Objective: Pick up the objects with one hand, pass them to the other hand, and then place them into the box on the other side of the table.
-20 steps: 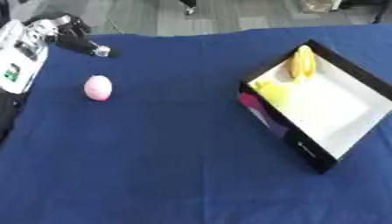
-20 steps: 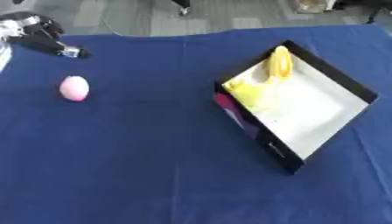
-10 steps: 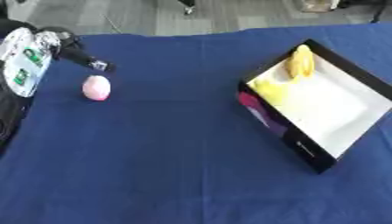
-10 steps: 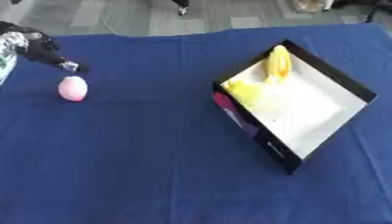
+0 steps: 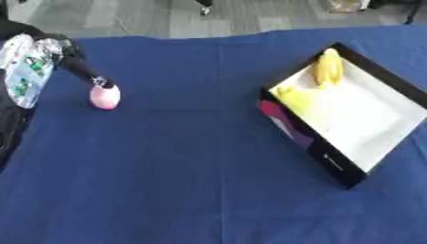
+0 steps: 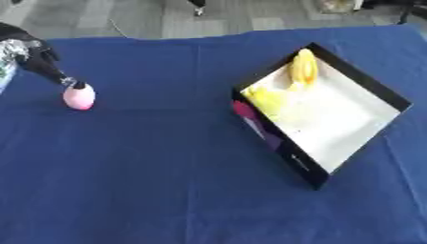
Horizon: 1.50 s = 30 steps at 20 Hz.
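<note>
Reaching slightly further left and nearer than a second ago: left robot hand (image 5: pixel 82 71) now down at the pink egg-shaped object (image 5: pixel 105 96), where it earlier stood well apart at the far left corner. Fingertip (image 6: pixel 77 86) touching top of pink object, extended finger pointing down-right. Not closed round the object; how the other fingers are set, cannot tell. Pink object resting on blue tabletop (image 5: pixel 183 167), left side, same spot as before.

Arm entering from far left edge, silver and black forearm with green-marked white panel (image 5: pixel 25 71) angled toward the object.

Black box (image 5: pixel 354 121) with white inside lying on right half of tabletop, turned askew, unchanged. Yellow objects (image 5: pixel 321 76) sitting in far left corner of box, one long and upright against the far wall, another lower and paler beside it. Pink-purple patch on box's outer left wall.

Left eye view showing forearm panel and dark body edge at lower left; right eye view cutting most of that off, showing only hand and finger. Right robot hand in neither view.
</note>
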Motion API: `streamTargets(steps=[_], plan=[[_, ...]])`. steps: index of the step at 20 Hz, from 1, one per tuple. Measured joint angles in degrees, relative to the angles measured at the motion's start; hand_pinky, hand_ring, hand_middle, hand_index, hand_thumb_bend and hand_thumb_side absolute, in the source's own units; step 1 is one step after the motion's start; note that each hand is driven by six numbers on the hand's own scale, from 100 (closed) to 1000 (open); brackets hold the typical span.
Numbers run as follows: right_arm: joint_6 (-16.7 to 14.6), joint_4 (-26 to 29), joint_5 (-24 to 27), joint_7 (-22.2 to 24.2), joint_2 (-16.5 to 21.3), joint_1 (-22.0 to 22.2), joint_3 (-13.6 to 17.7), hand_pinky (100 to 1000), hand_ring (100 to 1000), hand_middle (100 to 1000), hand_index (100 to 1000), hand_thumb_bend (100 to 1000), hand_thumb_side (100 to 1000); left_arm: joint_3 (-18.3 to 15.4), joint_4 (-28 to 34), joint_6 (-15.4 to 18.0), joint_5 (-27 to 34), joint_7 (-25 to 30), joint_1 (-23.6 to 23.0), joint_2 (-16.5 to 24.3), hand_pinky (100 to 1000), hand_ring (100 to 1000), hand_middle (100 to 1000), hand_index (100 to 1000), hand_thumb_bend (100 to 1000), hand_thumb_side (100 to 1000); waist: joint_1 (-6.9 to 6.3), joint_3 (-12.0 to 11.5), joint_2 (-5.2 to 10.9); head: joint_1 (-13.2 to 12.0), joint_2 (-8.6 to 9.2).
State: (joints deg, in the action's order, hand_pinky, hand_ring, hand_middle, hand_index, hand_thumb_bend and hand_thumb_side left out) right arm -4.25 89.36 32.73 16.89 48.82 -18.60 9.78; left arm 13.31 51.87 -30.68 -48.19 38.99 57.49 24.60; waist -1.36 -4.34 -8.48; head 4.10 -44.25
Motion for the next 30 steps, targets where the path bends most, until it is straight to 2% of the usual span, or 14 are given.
streamTargets(steps=[3,8,11,12,13,23,27,30], plan=[[-0.01,0.00,-0.44,-0.05,-0.04,0.02,0.00,1000,1000,1000,1000,100,579,-0.39,-0.20,0.08,2.74,0.09,-0.05,-0.01,886,875,769,846,609,395,0.00,-0.01,-0.04,-0.07,0.00],[-0.09,0.00,-1.21,-0.21,-0.11,0.46,0.00,1000,1000,1000,1000,100,582,-0.37,-0.94,0.07,4.89,0.10,-0.09,-0.01,890,878,778,839,622,365,0.00,0.02,-0.17,-0.15,0.00],[-0.07,0.00,-1.51,-0.19,-0.16,0.47,-0.02,1000,1000,1000,1000,100,583,-0.37,-1.55,0.07,4.57,0.11,-0.10,-0.02,890,878,781,837,630,331,0.00,0.03,-0.18,-0.15,0.00],[-0.05,0.00,-1.67,-0.17,-0.17,0.47,-0.03,1000,1000,1000,1000,100,554,-0.37,-1.69,-0.14,4.20,0.33,-0.12,-0.02,890,878,782,835,642,305,0.00,0.03,-0.18,-0.15,0.00],[-0.03,0.00,-1.78,-0.14,-0.19,0.47,-0.04,1000,1000,1000,1000,100,583,-0.37,-1.91,-0.43,3.77,0.61,-0.12,-0.04,889,878,783,834,636,325,0.00,0.03,-0.18,-0.15,0.00],[-0.06,0.00,-3.20,0.07,-0.66,0.60,-0.39,1000,1000,1000,1000,100,587,0.13,-3.87,0.46,0.45,1.50,-0.53,-1.02,887,877,795,794,644,298,0.00,-0.02,-0.51,-0.18,0.00],[-0.01,-0.27,-3.81,0.13,-0.81,0.38,-0.56,1000,1000,1000,1000,100,589,0.34,-4.42,1.48,-1.00,2.52,-0.53,-1.02,886,876,797,787,617,267,0.00,-0.03,-0.51,-0.21,0.00],[0.02,-0.75,-4.28,0.32,-1.22,-0.03,-0.76,1000,1000,1000,1000,100,590,0.34,-4.45,1.81,-1.72,2.85,-0.54,-1.09,885,875,796,781,548,230,0.00,-0.03,-0.51,-0.26,0.00]])
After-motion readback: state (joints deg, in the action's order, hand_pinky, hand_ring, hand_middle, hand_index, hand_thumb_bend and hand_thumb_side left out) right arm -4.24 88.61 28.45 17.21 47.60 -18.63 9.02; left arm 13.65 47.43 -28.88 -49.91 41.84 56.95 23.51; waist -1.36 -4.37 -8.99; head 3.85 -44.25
